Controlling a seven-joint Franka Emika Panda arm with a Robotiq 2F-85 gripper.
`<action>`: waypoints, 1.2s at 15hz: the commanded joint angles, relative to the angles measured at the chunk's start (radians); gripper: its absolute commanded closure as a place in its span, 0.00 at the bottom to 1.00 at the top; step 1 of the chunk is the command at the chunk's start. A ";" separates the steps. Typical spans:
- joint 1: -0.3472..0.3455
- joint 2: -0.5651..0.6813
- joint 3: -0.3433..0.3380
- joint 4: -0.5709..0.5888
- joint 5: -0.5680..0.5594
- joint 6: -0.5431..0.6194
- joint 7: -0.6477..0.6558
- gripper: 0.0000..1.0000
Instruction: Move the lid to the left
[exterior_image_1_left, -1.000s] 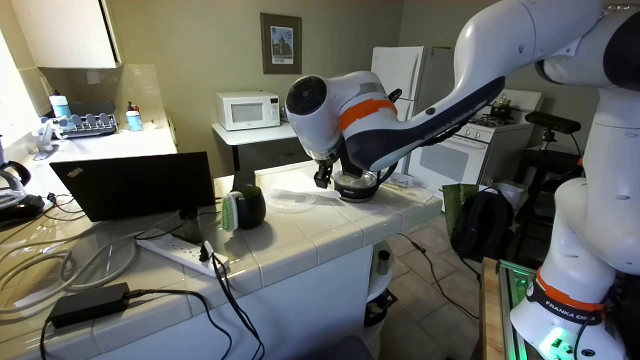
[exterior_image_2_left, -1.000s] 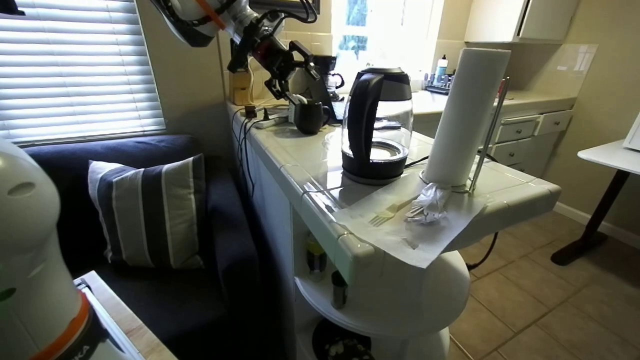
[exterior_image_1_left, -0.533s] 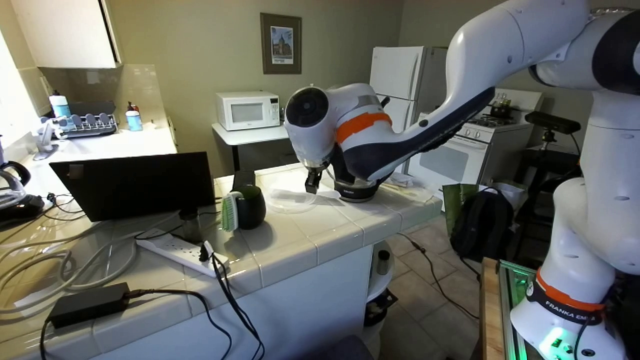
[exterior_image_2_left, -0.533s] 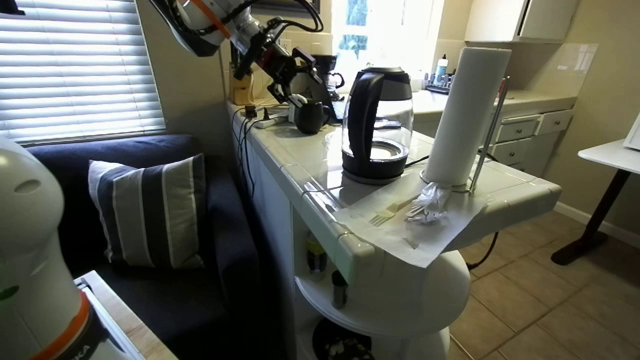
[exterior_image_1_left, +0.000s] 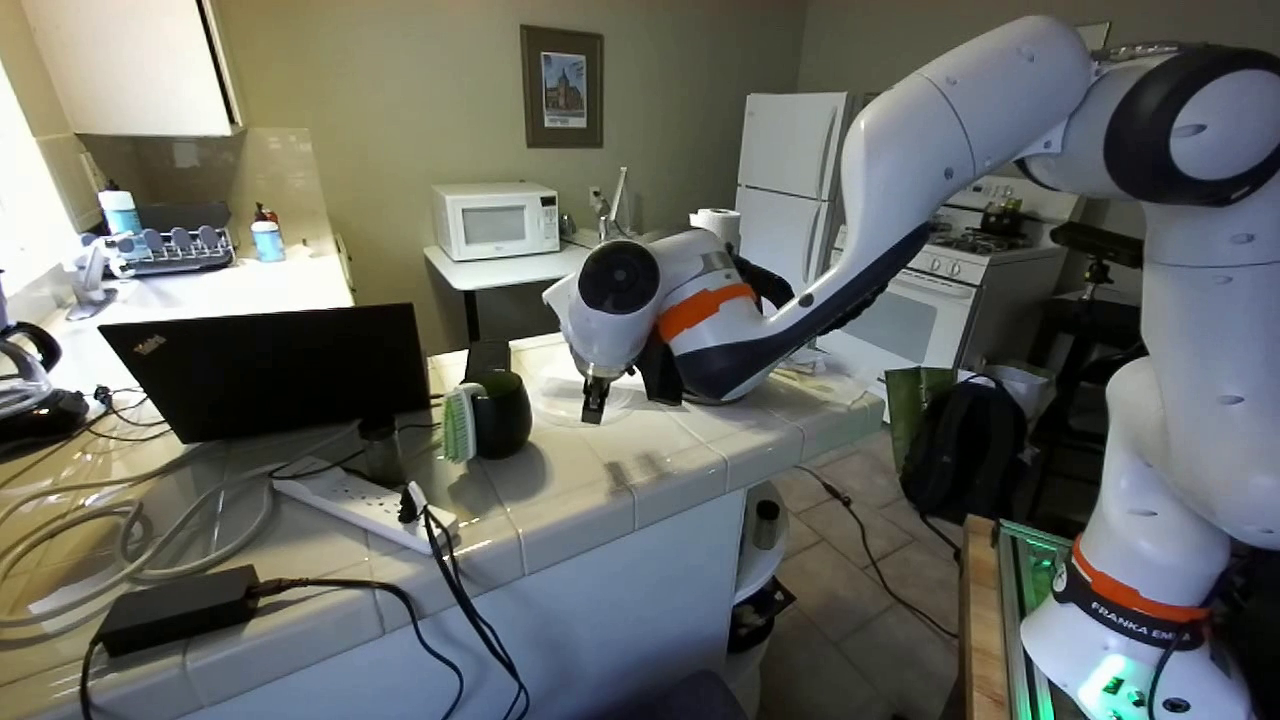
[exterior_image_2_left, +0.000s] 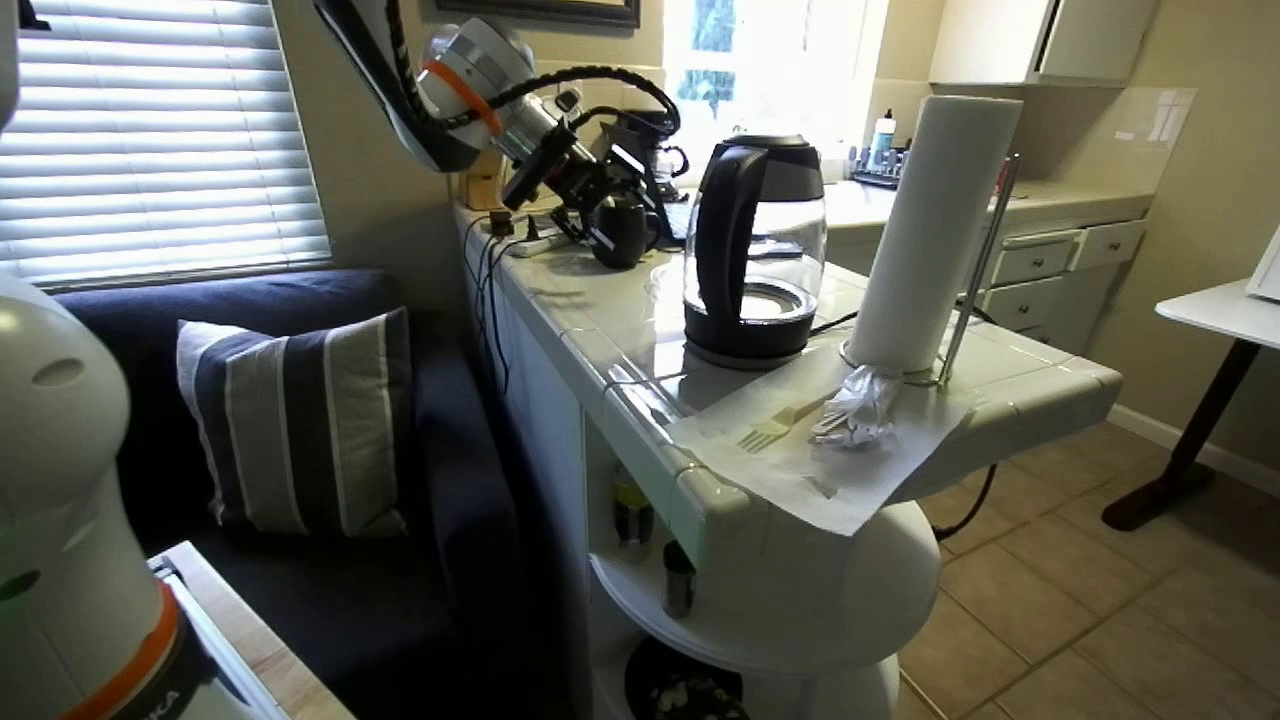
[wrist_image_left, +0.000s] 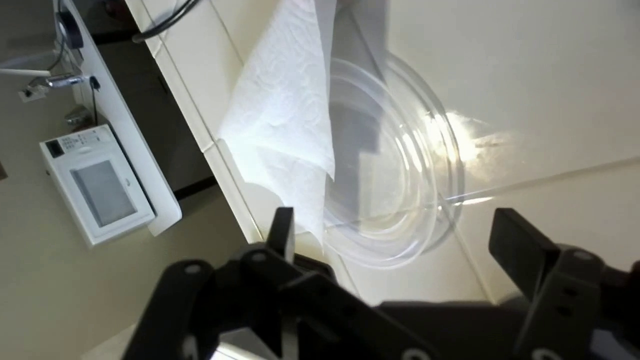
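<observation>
The lid, round, shallow and see-through, lies flat on the white tiled counter in the wrist view. A white paper towel covers part of it. In an exterior view the lid shows as a faint round outline behind my fingers. My gripper is open and empty. Its fingers stand wide apart, and the lid shows between and beyond them in the wrist view. In an exterior view the gripper points down low over the lid's near side. The gripper is not touching the lid.
A black mug with a green-bristled brush stands left of the lid. A laptop and a power strip are further left. The glass kettle and a paper towel roll stand near the counter's end.
My arm has come down and the gripper has moved left and lower in an exterior view. The lid has not visibly moved.
</observation>
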 joint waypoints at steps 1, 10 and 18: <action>-0.001 0.061 -0.038 0.020 -0.043 0.096 -0.018 0.00; -0.006 0.142 -0.098 0.048 -0.084 0.235 -0.105 0.00; -0.018 0.170 -0.123 0.073 -0.090 0.260 -0.160 0.32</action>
